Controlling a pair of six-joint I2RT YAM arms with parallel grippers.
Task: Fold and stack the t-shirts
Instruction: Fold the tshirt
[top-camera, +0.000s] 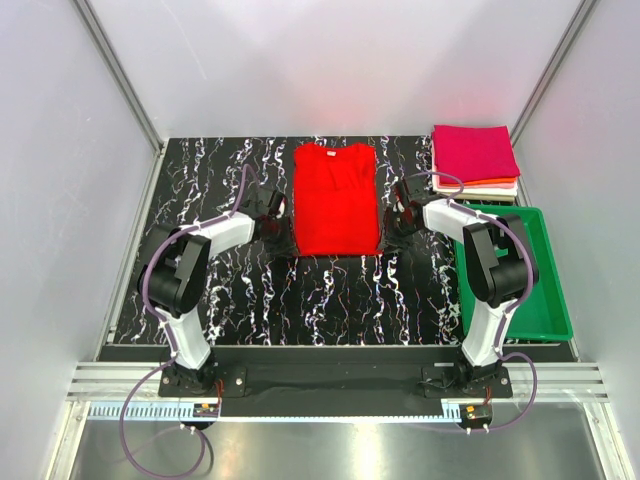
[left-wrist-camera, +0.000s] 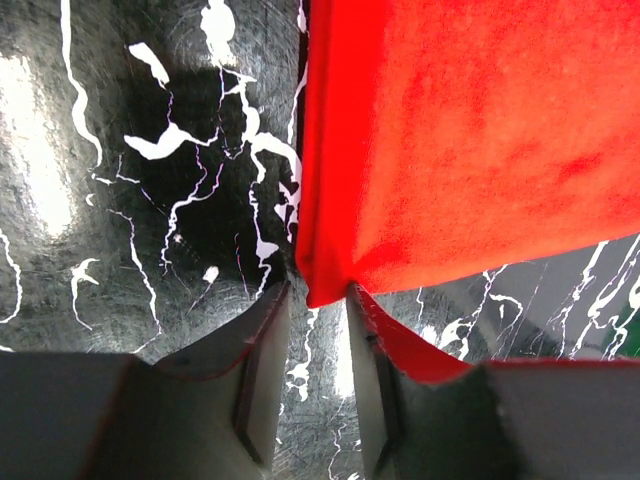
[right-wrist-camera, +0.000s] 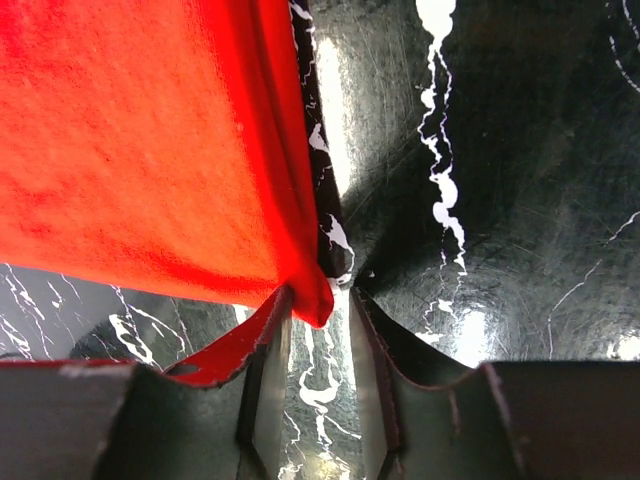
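Red t-shirt (top-camera: 336, 200): soft, light, limp cloth, flat on the counter (top-camera: 330, 300) between the claws, one hem corner at the narrowly parted tips of left claw (left-wrist-camera: 318, 293) and right claw (right-wrist-camera: 320, 295) each, bite unconfirmed; best pinched at those corners.

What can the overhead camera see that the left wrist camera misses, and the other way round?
Only the overhead view: the whole red shirt lying flat, the right gripper at its right edge, the stack of folded shirts in the far right corner, and the green tray on the right side.
Only the left wrist view: a close look at the left gripper, its fingers apart with the shirt's corner at their tips.
Both: the red shirt and the black marbled table.
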